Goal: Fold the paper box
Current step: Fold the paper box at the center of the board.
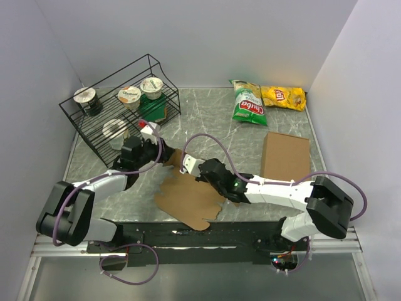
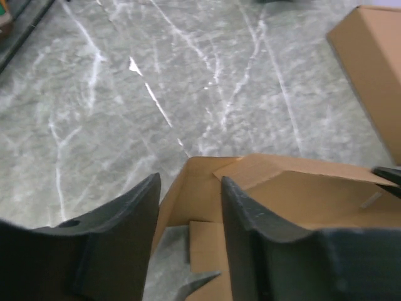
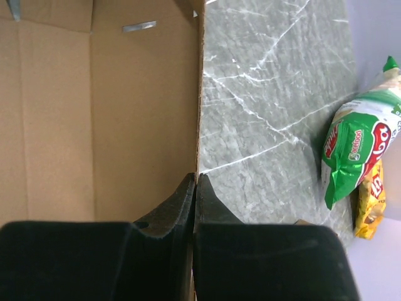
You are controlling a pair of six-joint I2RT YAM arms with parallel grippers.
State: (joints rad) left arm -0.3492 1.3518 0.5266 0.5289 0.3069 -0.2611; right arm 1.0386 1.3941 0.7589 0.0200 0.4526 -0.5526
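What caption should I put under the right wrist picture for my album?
Right pincer pinching the edge of the paper box, green chip bag nearby.

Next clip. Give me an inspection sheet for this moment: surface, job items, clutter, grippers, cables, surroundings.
Surface: grey marbled table with white veins.
Job's things: paper box lies unfolded near the front edge; its far end looks lifted.
Clutter: wire rack with lidded cups at back left; green chip bag and yellow chip bag at the back; plain cardboard slab at the right.
Grippers: left gripper open, fingers either side of a box flap; right gripper shut on the box's edge.
Cables: purple cables run along both arms, one arcing above the right gripper.
Surroundings: white walls on three sides.
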